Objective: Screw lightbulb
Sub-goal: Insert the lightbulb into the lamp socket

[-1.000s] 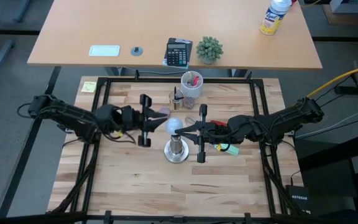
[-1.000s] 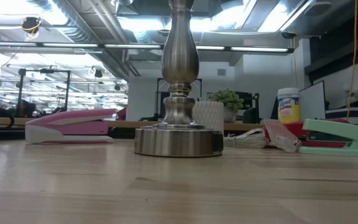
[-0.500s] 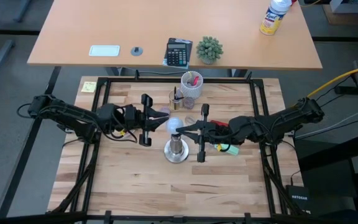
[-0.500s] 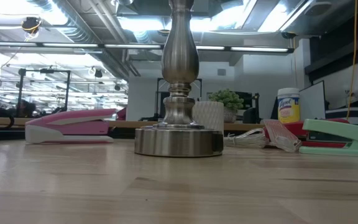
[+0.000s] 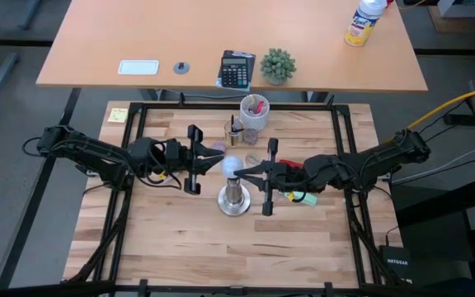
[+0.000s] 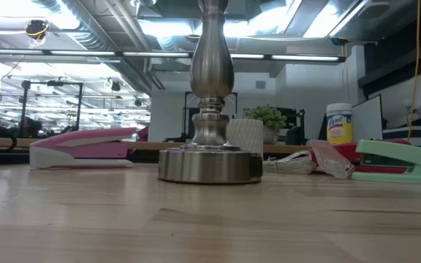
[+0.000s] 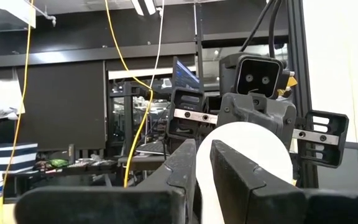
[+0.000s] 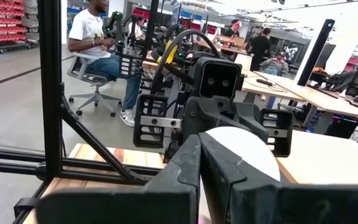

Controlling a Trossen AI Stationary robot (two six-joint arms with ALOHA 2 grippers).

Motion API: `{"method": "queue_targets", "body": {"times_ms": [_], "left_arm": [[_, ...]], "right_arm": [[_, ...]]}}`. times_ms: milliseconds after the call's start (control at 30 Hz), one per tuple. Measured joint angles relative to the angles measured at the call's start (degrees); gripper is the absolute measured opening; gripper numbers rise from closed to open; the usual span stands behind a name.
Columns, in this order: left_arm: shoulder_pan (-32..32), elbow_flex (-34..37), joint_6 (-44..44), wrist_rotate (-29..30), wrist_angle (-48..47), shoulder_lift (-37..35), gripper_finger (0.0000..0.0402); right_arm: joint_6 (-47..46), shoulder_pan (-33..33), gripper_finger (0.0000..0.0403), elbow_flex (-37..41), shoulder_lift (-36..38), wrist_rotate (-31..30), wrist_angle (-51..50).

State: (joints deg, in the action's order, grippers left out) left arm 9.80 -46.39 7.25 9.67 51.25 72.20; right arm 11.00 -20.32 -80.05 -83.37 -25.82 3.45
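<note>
The white frosted lightbulb (image 5: 230, 166) stands over the neck of the silver metal stand (image 5: 235, 200), whose round base rests on the wooden table; its screw base is hidden. My left gripper (image 5: 217, 163) comes level from the table's left, its fingers all but together, tips at the globe's left side. My right gripper (image 5: 241, 173) comes level from the right, shut, tips at the globe's right side. Each wrist view shows the globe (image 7: 253, 149) (image 8: 244, 152) just past that arm's fingers. The low view shows only the stand's base and stem (image 6: 210, 109). My left gripper's closed fingertips (image 7: 225, 155) lie level against the left side of the bulb's globe (image 7: 244, 134), with nothing between the fingers. Whether they press on it, I cannot tell. My right gripper's shut fingertips (image 8: 213, 149) lie level against the globe's right side (image 8: 235, 140), opposite the left gripper. Whether they press on it, I cannot tell.
A pink stapler (image 6: 82, 148) lies left of the stand and a green stapler (image 5: 302, 196) under the right arm. A white cup of pens (image 5: 254, 110), a small tin (image 5: 232, 132) and a purple cap (image 5: 218, 148) stand behind the bulb. The near half of the table (image 5: 221, 256) lies bare.
</note>
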Motion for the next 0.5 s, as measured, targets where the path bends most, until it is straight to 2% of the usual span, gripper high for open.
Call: {"method": "queue_targets", "body": {"times_ms": [367,500], "left_arm": [[0.3,0.0,0.2,0.0,0.0,0.0,0.0045],[0.2,0.0,0.2,1.9,0.0,0.0,0.0045]], "right_arm": [[0.0,0.0,0.0014,0.0,0.0,-0.1,-0.1],[-0.1,0.0,0.0014,0.0,0.0,-0.2,-0.1]]}}
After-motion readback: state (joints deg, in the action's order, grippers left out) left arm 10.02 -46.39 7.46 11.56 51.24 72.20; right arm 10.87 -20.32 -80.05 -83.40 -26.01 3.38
